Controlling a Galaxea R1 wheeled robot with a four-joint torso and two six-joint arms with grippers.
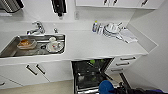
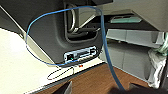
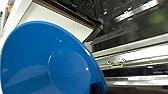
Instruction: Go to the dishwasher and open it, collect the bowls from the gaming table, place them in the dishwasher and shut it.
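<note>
So I'm parked at the dishwasher [image 1: 90, 73], which is wide open under the front edge of the counter [image 1: 85, 46], dark racks showing, something green inside. My right hand [image 1: 110, 88] is grasping a blue bowl [image 3: 50, 60], I think, right by the open door. Can't tell what my left hand's doing. Dishes sit in the sink [image 1: 10, 48].

The right arm [image 1: 140, 90] reaches in low, its wrist tilted; a glossy blue round bowl [image 3: 50, 62] sits right against its pincer.
</note>
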